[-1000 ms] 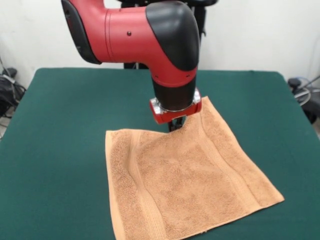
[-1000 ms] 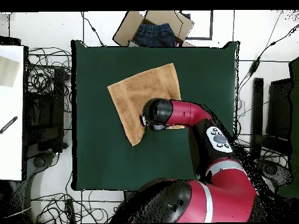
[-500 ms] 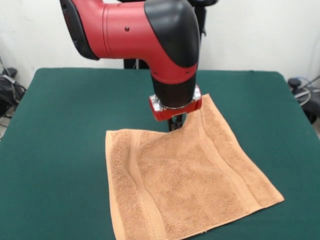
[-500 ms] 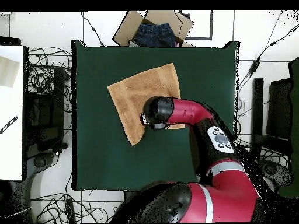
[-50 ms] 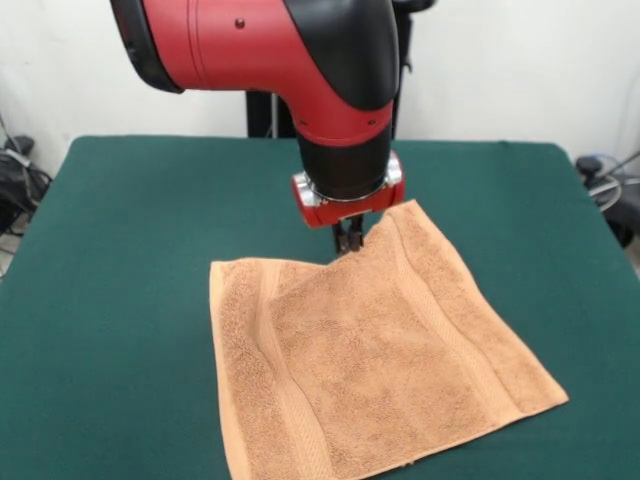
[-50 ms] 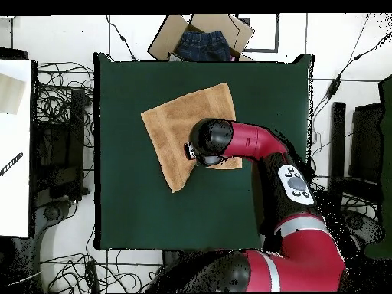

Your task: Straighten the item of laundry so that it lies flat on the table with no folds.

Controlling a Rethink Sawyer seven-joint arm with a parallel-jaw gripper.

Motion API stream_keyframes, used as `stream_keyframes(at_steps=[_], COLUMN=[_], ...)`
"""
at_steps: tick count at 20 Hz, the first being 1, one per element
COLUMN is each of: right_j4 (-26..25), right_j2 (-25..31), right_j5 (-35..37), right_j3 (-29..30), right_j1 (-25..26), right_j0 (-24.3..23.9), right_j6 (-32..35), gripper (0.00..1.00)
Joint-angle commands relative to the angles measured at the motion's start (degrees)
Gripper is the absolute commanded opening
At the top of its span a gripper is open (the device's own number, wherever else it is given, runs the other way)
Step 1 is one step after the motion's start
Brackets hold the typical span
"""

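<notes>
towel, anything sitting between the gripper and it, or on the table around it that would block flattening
Nothing visible does. The gripper hangs right over the towel's far edge, and the green table around the towel is bare.

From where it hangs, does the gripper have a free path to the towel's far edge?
Probably yes. The gripper hangs right above the towel's far edge, and nothing else lies on the table between them.

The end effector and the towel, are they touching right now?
Cannot tell. In the front view the end effector meets the towel's far edge with no visible gap; overhead, the arm hides it.
</notes>
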Motion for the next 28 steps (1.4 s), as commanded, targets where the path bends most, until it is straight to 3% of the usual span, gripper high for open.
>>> stream_keyframes(at_steps=[1,9,15,23,28], right_j4=[1.9,1.5,1.4,1.9,2.2], right_j2=[0.1,0.1,-0.5,-3.0,-3.2], right_j5=[-0.3,-2.3,0.7,8.2,9.5], right_j3=[0.1,-0.4,-2.5,-9.9,-12.2], right_j1=[1.9,3.7,3.4,3.7,4.9], right_j0=[0.3,0.8,1.8,8.0,7.5], right_j6=[8.8,9.4,9.5,13.0,11.2], gripper=[0.00,0.00,0.00,0.00,0.00])
